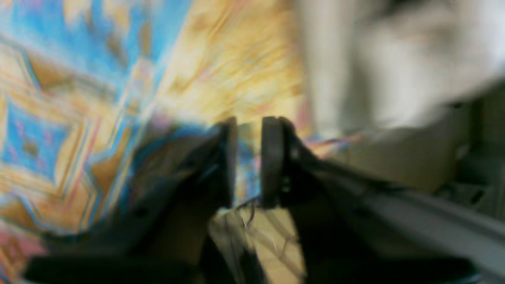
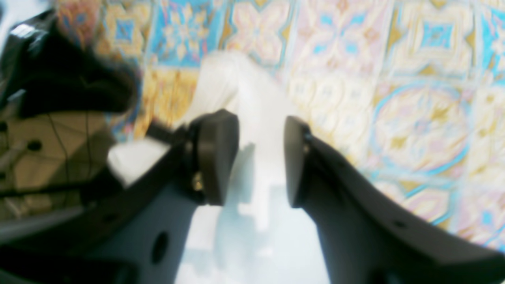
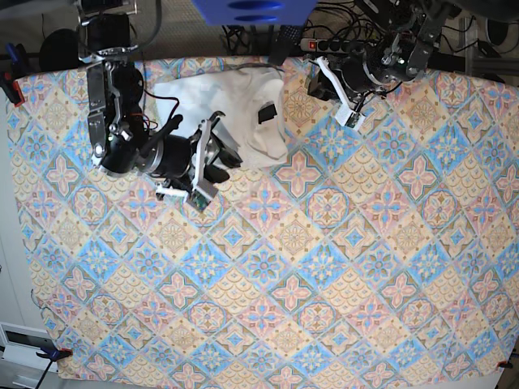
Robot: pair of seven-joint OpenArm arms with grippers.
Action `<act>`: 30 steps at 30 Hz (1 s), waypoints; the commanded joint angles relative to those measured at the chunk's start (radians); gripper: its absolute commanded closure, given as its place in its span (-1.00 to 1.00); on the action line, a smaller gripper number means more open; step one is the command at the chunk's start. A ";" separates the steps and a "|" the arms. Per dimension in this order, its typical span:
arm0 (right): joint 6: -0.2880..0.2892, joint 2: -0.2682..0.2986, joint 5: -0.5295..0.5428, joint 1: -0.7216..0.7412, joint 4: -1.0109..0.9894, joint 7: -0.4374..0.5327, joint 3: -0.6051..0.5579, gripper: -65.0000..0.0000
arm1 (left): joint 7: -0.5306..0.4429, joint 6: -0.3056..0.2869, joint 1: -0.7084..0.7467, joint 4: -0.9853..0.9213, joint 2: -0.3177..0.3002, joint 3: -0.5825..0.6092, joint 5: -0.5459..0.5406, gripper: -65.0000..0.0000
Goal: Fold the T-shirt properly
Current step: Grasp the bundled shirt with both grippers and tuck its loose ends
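White cotton T-shirt (image 3: pixel 231 109), folded compact, lying at far edge of patterned bench (image 3: pixel 324 267). Right hand (image 2: pixel 260 157) well above shirt's near edge, fingers spread, white cloth visible between them, nothing pinched. Left hand (image 1: pixel 247 161) apart above bare pattern, slightly spread, holding nothing.

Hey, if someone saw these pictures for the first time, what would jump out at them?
The bright patterned tablecloth in blue, yellow and pink fills the base view. Near its far edge lies the white T-shirt, mostly flat. The right gripper hangs open over white fabric, while the left gripper sits apart, past the shirt's other side.
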 commanded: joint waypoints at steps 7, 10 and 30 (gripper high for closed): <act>0.003 0.008 0.013 0.140 -0.150 0.056 0.002 0.71 | -0.005 -0.002 0.017 0.061 0.017 0.032 -0.003 1.00; 0.003 0.008 -0.010 0.188 -0.231 0.064 0.002 0.71 | -0.005 -0.002 0.012 0.057 0.040 0.080 0.006 1.00; 0.003 0.084 -0.328 0.281 -0.511 0.168 -0.265 0.72 | -0.012 -0.001 -0.151 -0.176 0.098 0.230 0.163 1.00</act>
